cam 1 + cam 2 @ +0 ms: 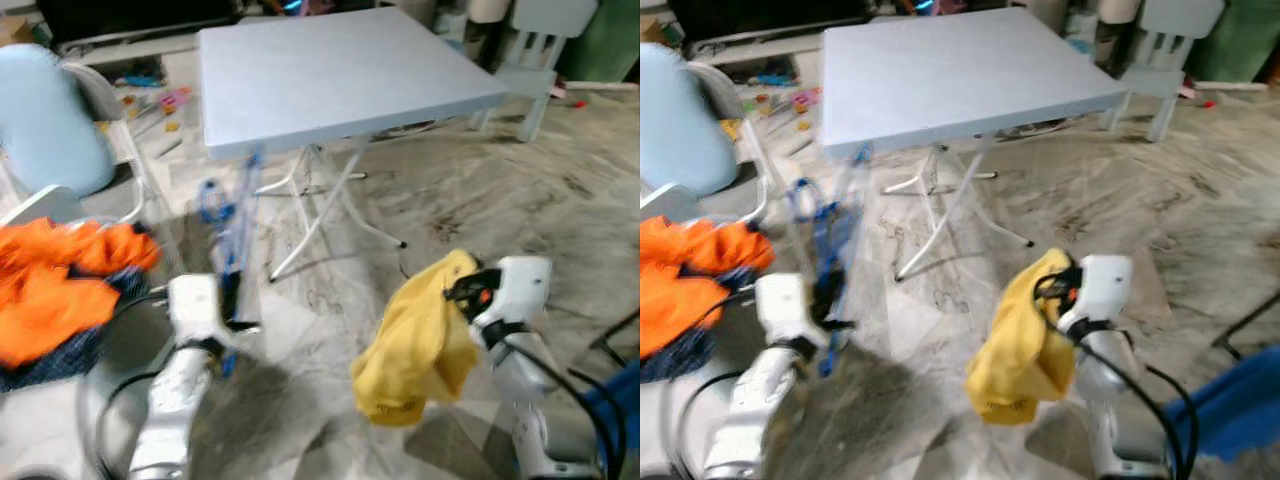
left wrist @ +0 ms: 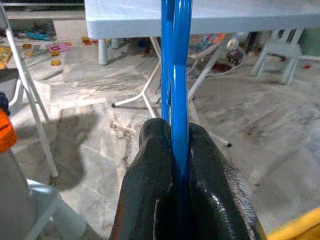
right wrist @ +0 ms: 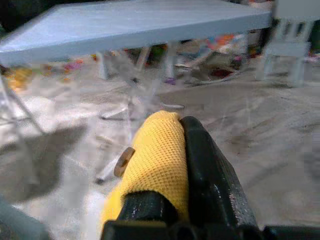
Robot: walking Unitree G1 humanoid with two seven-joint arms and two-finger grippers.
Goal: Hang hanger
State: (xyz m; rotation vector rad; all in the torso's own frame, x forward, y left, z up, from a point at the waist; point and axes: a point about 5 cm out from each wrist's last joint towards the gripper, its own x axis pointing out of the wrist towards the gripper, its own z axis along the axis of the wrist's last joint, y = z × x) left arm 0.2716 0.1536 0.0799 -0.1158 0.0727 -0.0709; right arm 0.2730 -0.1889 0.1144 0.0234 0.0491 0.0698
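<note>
The left pincer (image 2: 172, 145) is clamped on a blue hanger (image 2: 175, 70), its two black fingers (image 2: 150, 170) pressed flat against the thin blue bars, which run straight up between them. In the head views the hanger (image 1: 228, 235) stands roughly upright above the left arm, blurred, its top reaching close to the near edge of the pale blue desk (image 1: 330, 70).

The right pincer (image 3: 172, 155) grips a yellow cloth (image 3: 155, 165) — the knit fabric is bunched between the fingers and hangs down below the wrist in a loose bundle (image 1: 420, 340) over the floor.

The desk stands straight ahead on white folding legs (image 1: 320, 210), its top bare. Its near edge runs across both wrist views above the fingers. Between the robot and the desk lies a stretch of open marbled floor (image 1: 500, 220), widest to the right.

To the left the room tightens: an orange garment (image 1: 60, 280) lies over a dark blue one just beside the left arm, with a pale blue rounded chair back (image 1: 45, 120) behind it and a white metal frame (image 2: 27, 95) nearby. Small toys (image 1: 160, 100) are scattered on the floor past the desk's left corner. A small pale chair (image 1: 540, 60) stands by the desk's far right corner, and something blue (image 1: 1230, 410) shows at the lower right edge.
</note>
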